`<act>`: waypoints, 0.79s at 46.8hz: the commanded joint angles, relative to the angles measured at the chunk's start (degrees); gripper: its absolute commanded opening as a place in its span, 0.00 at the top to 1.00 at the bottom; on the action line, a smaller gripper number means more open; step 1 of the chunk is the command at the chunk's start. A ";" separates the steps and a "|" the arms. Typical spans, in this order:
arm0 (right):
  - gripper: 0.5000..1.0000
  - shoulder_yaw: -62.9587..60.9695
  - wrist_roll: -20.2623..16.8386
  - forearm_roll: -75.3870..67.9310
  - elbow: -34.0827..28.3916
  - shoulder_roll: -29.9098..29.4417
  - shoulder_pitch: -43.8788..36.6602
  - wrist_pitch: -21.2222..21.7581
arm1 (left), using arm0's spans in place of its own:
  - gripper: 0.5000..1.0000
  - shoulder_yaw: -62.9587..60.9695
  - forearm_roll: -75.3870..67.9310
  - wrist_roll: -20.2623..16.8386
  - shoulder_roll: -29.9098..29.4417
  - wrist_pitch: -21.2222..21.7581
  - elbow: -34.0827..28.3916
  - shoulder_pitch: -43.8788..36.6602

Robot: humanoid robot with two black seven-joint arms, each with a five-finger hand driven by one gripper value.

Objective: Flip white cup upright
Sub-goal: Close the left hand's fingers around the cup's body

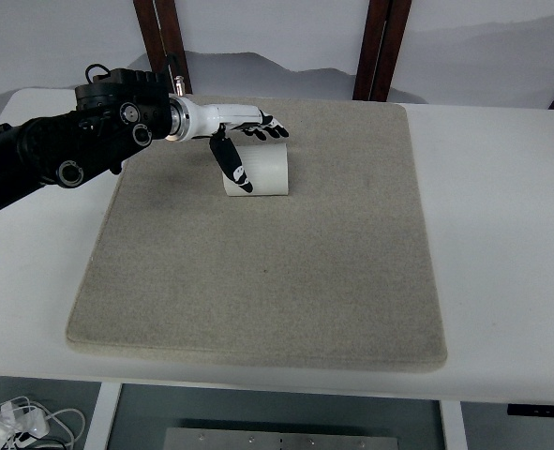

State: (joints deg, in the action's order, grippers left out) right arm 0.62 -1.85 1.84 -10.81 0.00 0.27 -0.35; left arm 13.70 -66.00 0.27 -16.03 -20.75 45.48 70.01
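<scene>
Sitting at the back centre of the grey mat (258, 272), your white cup (261, 167) lies directly under the left hand (242, 141). Its rim and top are hidden, so you can't judge its orientation. Fingers reach over it, thumb down its front, not gripping it.
</scene>
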 commanded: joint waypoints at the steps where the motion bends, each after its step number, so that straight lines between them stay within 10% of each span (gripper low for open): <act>1: 0.10 0.00 0.00 0.01 0.00 0.00 0.00 0.00 | 0.01 0.01 -0.09 -0.01 0.56 0.10 -0.30 -0.05; 28: 0.10 0.00 0.00 0.01 0.00 0.00 0.00 0.00 | 0.03 -1.75 -0.18 -0.01 2.76 1.24 -3.11 -0.40; 37: 0.10 0.00 0.00 0.01 0.00 0.00 0.00 0.00 | 0.23 -2.28 -0.18 -0.01 2.67 1.33 -3.20 -0.49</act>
State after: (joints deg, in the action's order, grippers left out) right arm 0.62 -1.85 1.84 -10.81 0.00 0.26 -0.35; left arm 11.83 -66.18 0.19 -13.27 -19.51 42.27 69.51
